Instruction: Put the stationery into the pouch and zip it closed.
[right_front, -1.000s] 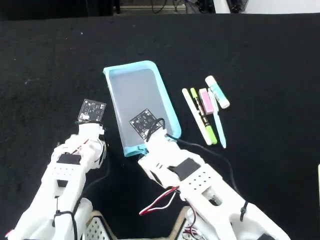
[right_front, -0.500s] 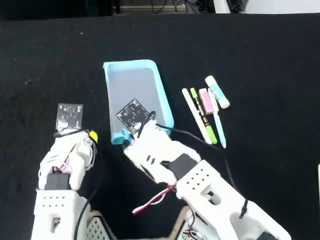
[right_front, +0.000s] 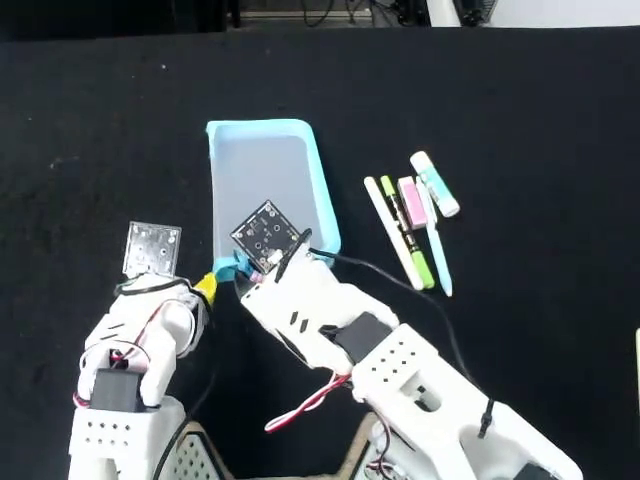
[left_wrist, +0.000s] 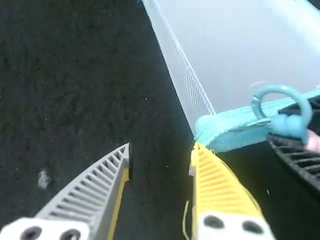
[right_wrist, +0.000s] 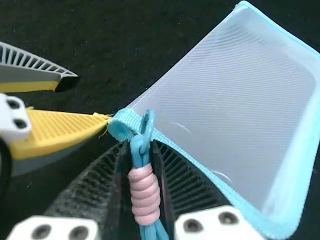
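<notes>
In the high view your translucent mesh pouch with light-blue trim (right_front: 265, 185) lies left of centre on the black cloth worktop (right_front: 520, 90), its long axis running from the near edge toward the far edge. The loose pens, markers and small pink block (right_front: 412, 215) lie beside it toward the right edge, not yet inside. Both grippers meet at the pouch's near left corner, the left gripper (right_front: 207, 288) from the left-edge side and the right gripper (right_front: 245, 272) from the near edge. In the left wrist view your fingers stand wide. The yellow one's tip is just beside the blue corner and the grey one is over bare cloth, so the corner lies outside the gap, on the yellow side. To pin it, you would likely shift toward the pouch. In the right wrist view the black fingers stand narrow, pinching the blue zipper pull with its pink coil (right_wrist: 142, 192) at that same corner.
</notes>
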